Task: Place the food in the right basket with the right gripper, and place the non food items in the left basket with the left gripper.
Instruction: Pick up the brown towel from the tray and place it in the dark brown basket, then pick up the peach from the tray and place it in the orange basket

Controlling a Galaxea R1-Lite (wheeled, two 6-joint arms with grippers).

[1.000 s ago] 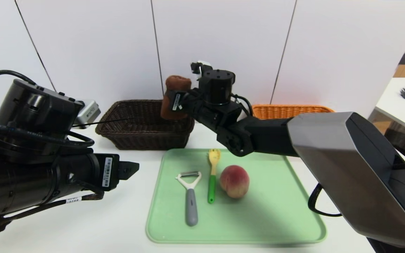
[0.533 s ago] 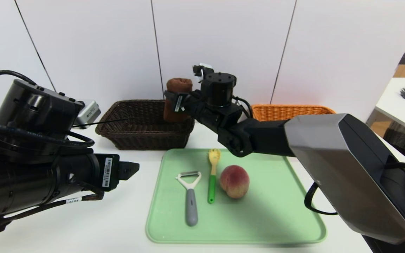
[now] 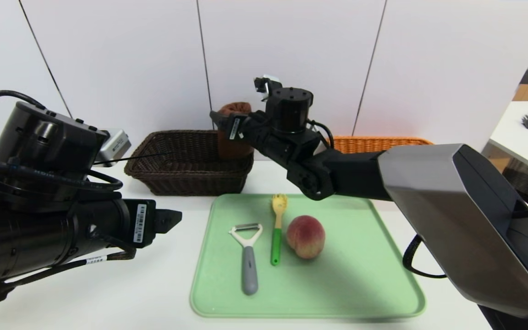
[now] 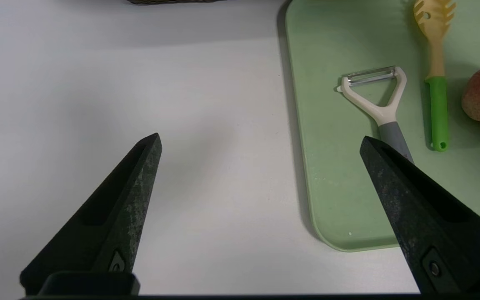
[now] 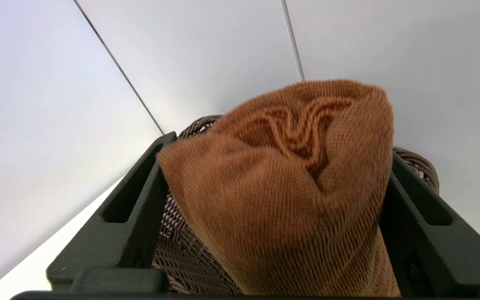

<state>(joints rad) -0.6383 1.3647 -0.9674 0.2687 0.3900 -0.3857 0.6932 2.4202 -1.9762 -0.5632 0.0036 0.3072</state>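
1. Clearly, the biggest risk sits at the dark basket [image 3: 189, 160]: the rolled brown towel [image 3: 234, 133] stands on end at that basket's far right corner, leaning by the rim, so I judge it could topple outward onto the worktop [image 3: 108, 298] instead of settling inside.
2. The cause would likely be the right claw [image 3: 227, 126] itself. Its fingers flank the roll closely, and in the right wrist view the cloth [image 5: 290, 187] bulges against both of them, so pulling back could snag the fabric and drag it over the rim.
3. A second worry: the right arm stretches across the space above the green tray [image 3: 360, 284], and a careless retreat might sweep low toward the peach [image 3: 305, 236], which could roll.
4. The right claw is parted about as wide as the roll; whether it grips or merely brushes the towel I cannot tell.
5. The left claw [image 4: 261, 143] hangs spread wide over bare worktop just beside the tray's left edge, holding nothing and touching nothing.
6. On the tray, the peeler [image 3: 248, 256], the fork [image 3: 277, 229] and the peach lie side by side, untouched, the peeler nearest the left claw.
7. The orange basket [image 3: 374, 144] waits behind the right arm, partly hidden, well apart from the peach; I cannot see its inside.
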